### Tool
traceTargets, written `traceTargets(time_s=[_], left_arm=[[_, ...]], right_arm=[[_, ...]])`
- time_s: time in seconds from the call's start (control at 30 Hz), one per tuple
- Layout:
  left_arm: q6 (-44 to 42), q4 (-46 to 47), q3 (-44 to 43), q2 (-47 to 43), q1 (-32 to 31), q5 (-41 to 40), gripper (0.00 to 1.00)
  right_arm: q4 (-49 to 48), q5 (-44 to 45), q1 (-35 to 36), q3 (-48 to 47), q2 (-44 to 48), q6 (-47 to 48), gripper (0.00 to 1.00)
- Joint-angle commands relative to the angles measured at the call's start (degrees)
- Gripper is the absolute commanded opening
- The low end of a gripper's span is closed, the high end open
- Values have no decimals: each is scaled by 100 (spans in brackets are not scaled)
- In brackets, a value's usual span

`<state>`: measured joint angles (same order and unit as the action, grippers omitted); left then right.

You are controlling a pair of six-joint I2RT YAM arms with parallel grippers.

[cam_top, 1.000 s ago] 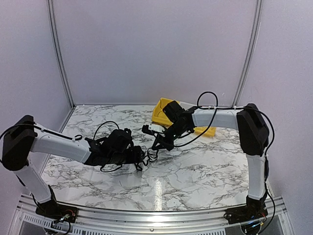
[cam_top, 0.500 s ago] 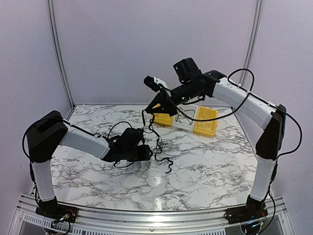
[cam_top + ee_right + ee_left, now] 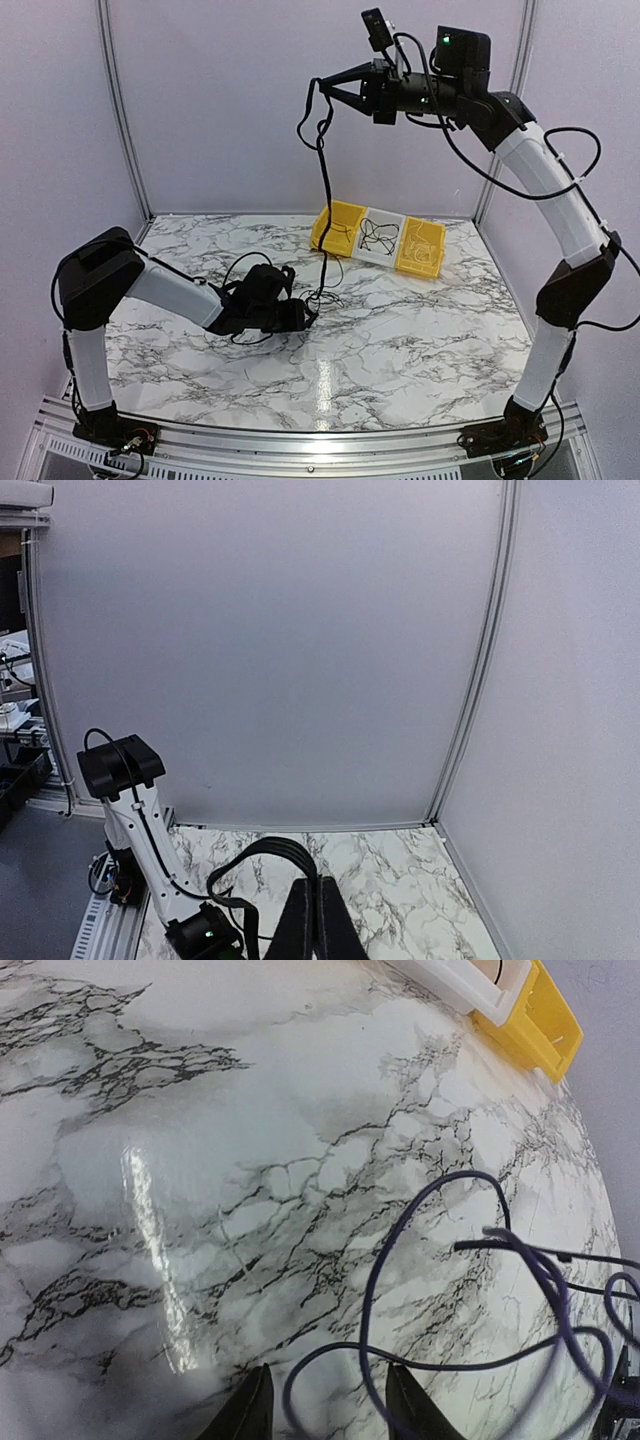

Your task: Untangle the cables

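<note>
Up high now, the right gripper (image 3: 326,86) has risen, clamped shut on the top of the cables (image 3: 322,190), which hang near-vertical down to the marble table (image 3: 430,330). Down there the left gripper (image 3: 303,315) sits, jaws partly apart astride the bottom loops.

The right pincer (image 3: 317,892) shows fingers pressed together, above the marble surface (image 3: 400,875). The left arm (image 3: 140,820) stands lower left. Grey wall panels (image 3: 270,650) meet at a corner post (image 3: 470,680).
</note>
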<state>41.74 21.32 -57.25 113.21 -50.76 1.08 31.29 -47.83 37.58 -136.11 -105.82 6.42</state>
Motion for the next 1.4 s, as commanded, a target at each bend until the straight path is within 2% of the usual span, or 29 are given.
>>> traceTargets(time_s=[0.0, 0.1, 0.17, 0.27, 0.4, 0.5, 0.6, 0.93, 1.07, 1.23, 1.37], left_arm=[[-188, -161, 649, -635, 31, 190, 42], [-425, -229, 1234, -1630, -8, 0, 43], [-574, -649, 1437, -2358, -68, -519, 47], [-944, -1455, 1417, -3466, -363, -1932, 63], [-1690, -1532, 1309, -4190, -575, -2338, 77], [-2152, -1815, 1018, -4153, -575, -2225, 78], [-2259, -2038, 784, -3986, -575, -2183, 76], [-1611, -2055, 884, -3724, -576, -2308, 73], [-1502, -2249, 795, -3742, -575, -2169, 73], [-1410, -2455, 691, -3715, -575, -2368, 73], [-1396, -2457, 645, -3632, -575, -2289, 73]], right_arm=[[-443, 193, -41, 130, 118, -223, 0], [-528, 289, -45, 663, 294, 33, 0], [-647, 392, -41, 1064, 418, 132, 0], [-687, 520, -28, 1369, 451, 271, 0], [-612, 532, -7, 1485, 328, 362, 0], [-590, 567, 29, 1518, 229, 381, 0], [-589, 765, 11, 1528, 134, 346, 0], [-712, 1235, -470, 1082, -114, 350, 0], [-792, 1400, -733, 955, -230, 463, 0], [-879, 1598, -1088, 638, -471, 536, 0], [-1033, 1761, -1487, 160, -810, 445, 0]])
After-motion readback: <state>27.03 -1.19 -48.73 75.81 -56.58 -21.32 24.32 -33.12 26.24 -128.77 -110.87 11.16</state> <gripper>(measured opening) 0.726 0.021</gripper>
